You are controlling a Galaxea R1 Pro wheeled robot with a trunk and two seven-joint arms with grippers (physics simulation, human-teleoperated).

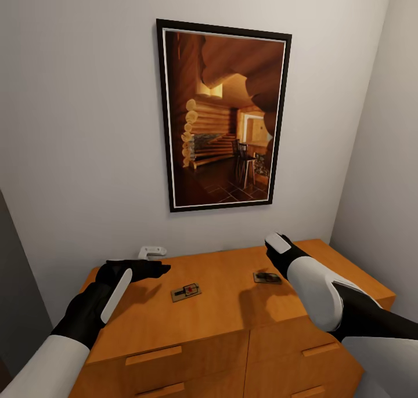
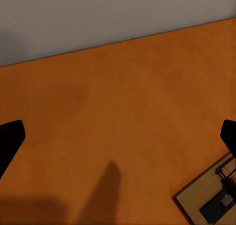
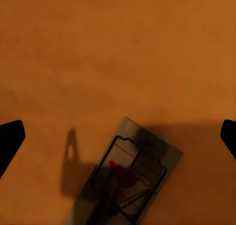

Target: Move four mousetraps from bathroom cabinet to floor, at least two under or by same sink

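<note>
Two mousetraps lie flat on top of the orange-brown cabinet (image 1: 232,322). One mousetrap (image 1: 186,292) lies near the middle of the top, and it also appears as the mousetrap (image 2: 211,199) in the left wrist view. My left gripper (image 1: 152,268) hovers open just left of it, with its fingertips (image 2: 10,141) spread wide over bare wood. The other mousetrap (image 1: 267,277) lies further right. My right gripper (image 1: 277,244) hangs open above it. In the right wrist view this mousetrap (image 3: 128,178) lies below the spread fingertips (image 3: 11,139), partly in shadow.
A large framed picture (image 1: 223,116) of a log cabin hangs on the pale wall behind the cabinet. A small white part of my left gripper shows over the back left of the cabinet top. A side wall closes in on the right. Drawer handles (image 1: 154,355) face me.
</note>
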